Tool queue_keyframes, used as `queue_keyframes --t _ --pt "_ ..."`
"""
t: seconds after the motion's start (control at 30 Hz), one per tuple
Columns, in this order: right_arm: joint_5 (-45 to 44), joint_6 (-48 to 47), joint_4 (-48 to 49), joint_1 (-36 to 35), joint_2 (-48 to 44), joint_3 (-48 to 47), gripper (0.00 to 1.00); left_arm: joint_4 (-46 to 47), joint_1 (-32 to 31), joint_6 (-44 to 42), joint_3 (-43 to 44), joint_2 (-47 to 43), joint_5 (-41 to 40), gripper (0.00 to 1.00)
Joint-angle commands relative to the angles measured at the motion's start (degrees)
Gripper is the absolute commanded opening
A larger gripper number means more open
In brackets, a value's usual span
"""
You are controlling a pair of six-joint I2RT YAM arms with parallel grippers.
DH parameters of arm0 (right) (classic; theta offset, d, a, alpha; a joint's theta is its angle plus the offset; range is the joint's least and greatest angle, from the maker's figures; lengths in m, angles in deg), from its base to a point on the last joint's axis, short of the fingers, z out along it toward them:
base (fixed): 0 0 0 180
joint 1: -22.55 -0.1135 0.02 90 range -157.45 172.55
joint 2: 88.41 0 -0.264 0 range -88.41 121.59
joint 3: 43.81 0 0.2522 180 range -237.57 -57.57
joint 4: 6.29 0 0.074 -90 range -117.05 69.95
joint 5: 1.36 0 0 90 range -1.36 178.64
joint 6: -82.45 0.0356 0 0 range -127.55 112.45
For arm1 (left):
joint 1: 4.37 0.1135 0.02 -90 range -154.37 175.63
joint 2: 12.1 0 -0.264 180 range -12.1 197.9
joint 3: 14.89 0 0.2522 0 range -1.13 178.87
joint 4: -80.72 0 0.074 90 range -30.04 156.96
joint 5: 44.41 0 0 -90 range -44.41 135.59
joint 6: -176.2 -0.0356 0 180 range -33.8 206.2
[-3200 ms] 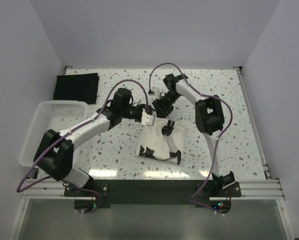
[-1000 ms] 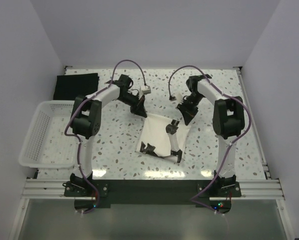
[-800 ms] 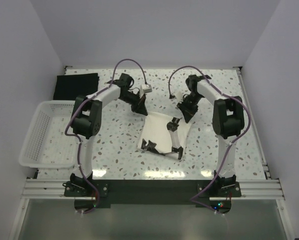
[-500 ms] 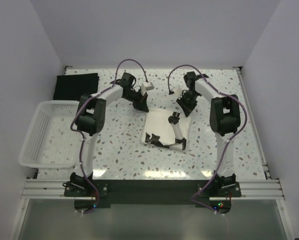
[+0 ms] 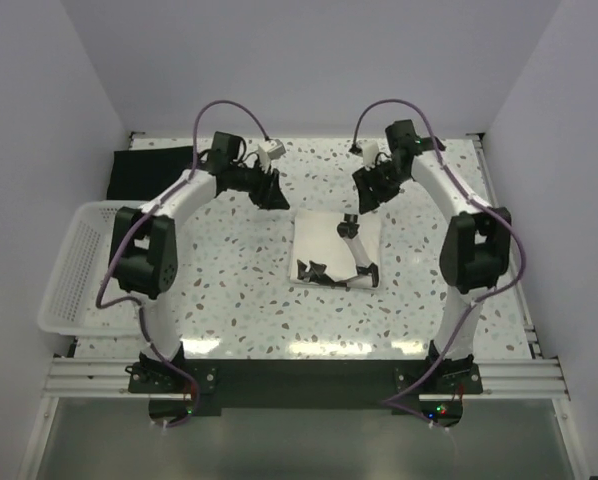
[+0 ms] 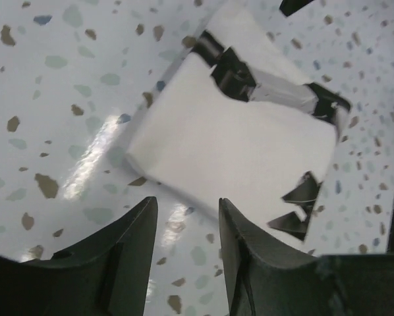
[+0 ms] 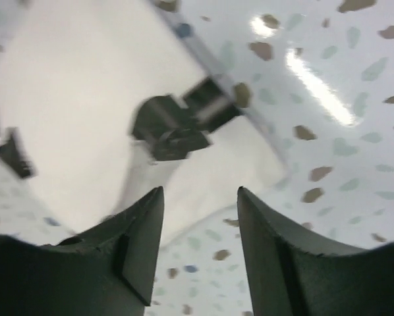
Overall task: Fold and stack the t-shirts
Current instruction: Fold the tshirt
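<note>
The cream t-shirt (image 5: 329, 245) lies folded in a flat rectangle mid-table, black print showing on top. It also fills the left wrist view as the cream t-shirt (image 6: 236, 141) and the right wrist view as the cream t-shirt (image 7: 72, 92). My left gripper (image 5: 274, 190) hovers open just off its far left corner, with only speckled table between the fingers (image 6: 187, 204). My right gripper (image 5: 364, 193) stands open off the far right corner, apart from the cloth (image 7: 200, 194). The black t-shirt (image 5: 139, 172) lies folded at the far left corner.
A white lattice basket (image 5: 74, 262) sits along the left edge of the table. Walls close in the table at the back and on both sides. Purple cables arch above both arms.
Both grippers held the cream shirt's far edge and pulled it slightly toward the back. They have since opened, let go and drawn away toward the back; the shirt now lies flat.
</note>
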Motion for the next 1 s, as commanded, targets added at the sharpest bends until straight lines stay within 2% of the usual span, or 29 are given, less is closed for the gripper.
queue_keyframes --t 0.0,0.03,0.1,0.13,0.3,0.4,0.67,0.8,0.9,0.97 --pt "17.49 12.93 -1.34 -0.12 -13.01 7.76 0.50 4.97 -3.29 8.64 -8.88 -10.35 8.89 0.46" --pt "23.78 15.12 0.49 -0.20 -15.90 13.61 0.48 6.11 -5.30 11.44 -11.18 -11.31 9.95 0.44" --pt "28.65 20.66 2.70 -0.99 -18.11 19.53 0.43 12.22 -7.42 15.32 -18.01 -13.60 12.41 0.38" --pt "31.63 21.99 5.14 -1.34 -19.60 24.96 0.42 14.71 -9.00 19.95 -19.97 -13.87 13.29 0.36" --pt "35.88 27.52 12.26 -2.93 -19.18 37.20 0.38 26.12 -11.56 28.77 -25.87 -9.68 15.67 0.33" --pt "33.69 26.57 14.22 -2.58 -14.97 39.59 0.36 27.83 -11.56 31.86 -26.06 -4.92 15.94 0.33" --pt "26.04 21.74 14.75 2.51 -5.38 41.45 0.35 21.86 -7.53 32.21 -26.76 5.89 12.16 0.34" --pt "22.09 18.75 12.57 5.24 -4.41 41.36 0.34 21.41 -4.89 32.39 -26.93 7.13 10.40 0.36" --pt "22.26 16.38 10.28 7.52 -3.97 40.05 0.35 19.40 -3.83 29.85 -25.71 5.30 10.31 0.38" --pt "22.35 13.06 5.02 7.88 -5.02 36.98 0.36 15.47 -3.13 24.25 -24.22 3.28 9.97 0.39"
